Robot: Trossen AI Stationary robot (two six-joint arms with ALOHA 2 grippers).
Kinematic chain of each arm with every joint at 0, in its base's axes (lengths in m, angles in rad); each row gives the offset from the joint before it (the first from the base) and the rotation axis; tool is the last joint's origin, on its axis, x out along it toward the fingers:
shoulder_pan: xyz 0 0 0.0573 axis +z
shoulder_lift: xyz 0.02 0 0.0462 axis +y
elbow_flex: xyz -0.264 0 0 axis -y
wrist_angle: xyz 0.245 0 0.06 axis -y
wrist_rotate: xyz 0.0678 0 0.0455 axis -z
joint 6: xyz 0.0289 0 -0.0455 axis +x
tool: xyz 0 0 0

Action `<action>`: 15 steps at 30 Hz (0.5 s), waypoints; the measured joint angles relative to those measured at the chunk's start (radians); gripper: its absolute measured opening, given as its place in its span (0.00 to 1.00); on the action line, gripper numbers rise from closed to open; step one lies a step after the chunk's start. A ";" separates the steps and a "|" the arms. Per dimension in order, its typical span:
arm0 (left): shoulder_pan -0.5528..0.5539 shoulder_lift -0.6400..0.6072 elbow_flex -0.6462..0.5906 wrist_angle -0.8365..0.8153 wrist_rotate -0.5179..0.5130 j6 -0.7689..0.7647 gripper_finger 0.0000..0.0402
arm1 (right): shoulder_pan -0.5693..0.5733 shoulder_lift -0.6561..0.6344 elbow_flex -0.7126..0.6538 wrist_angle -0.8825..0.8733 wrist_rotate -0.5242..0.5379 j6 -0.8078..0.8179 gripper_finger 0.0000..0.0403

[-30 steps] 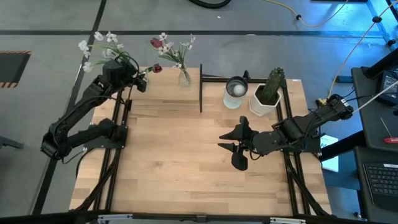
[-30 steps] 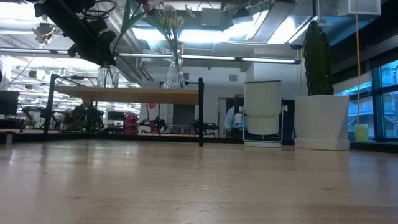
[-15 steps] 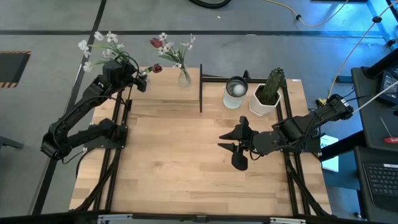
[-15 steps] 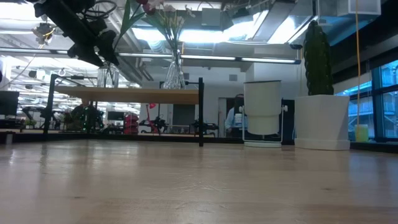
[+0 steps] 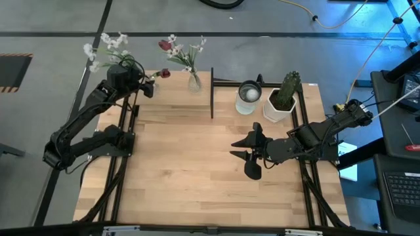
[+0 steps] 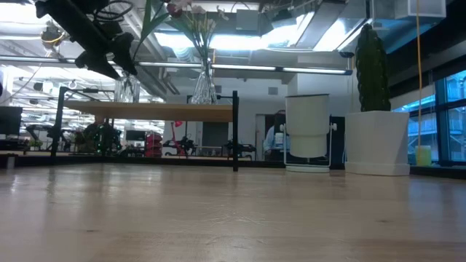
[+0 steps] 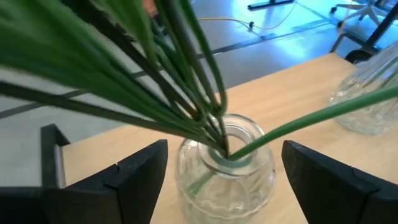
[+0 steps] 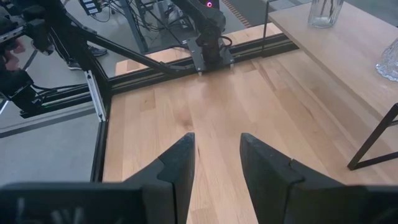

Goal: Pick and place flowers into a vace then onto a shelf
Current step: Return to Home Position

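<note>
Left wrist view first: the vase point(image 7: 227, 182) is clear glass, standing upright on the shelf point(image 6: 167, 112), with a bunch of flowers point(image 7: 184, 93) in it, thin green stems fanning out of the neck. My left gripper point(image 7: 225, 158) is open, one dark finger point(image 7: 138, 173) on each side of the glass, a sliver of gap both sides, nothing gripped.

The high view adds what the wrist cannot see: white blossoms point(image 5: 105, 46) spread beyond the far edge, and a dark red tulip head point(image 5: 164, 73) just beside my gripper. It also shows a second vase point(image 5: 194, 81) farther along the shelf with its own flowers, white and red.

Beside the shelf on the worktop point(image 5: 190, 164) stand a white cup point(image 5: 248, 96) and a cactus point(image 5: 287, 88) in a white pot point(image 5: 275, 110). The low view shows both vases sitting on top of the raised board, clear of the worktop, and my left arm coming in high, angled down onto the first vase.

My right gripper point(image 8: 216, 163) waits high over the middle of the worktop, fingers parted, empty.
</note>
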 joint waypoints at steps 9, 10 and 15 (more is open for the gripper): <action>0.000 -0.006 0.000 -0.036 -0.001 -0.017 0.76 | 0.000 0.000 0.000 0.000 0.000 0.000 0.32; 0.000 -0.008 0.000 -0.042 0.000 -0.018 0.76 | 0.000 0.000 0.000 0.000 0.000 0.000 0.32; 0.000 -0.023 0.000 -0.070 0.000 -0.028 0.76 | 0.000 0.000 0.000 0.000 0.000 0.000 0.32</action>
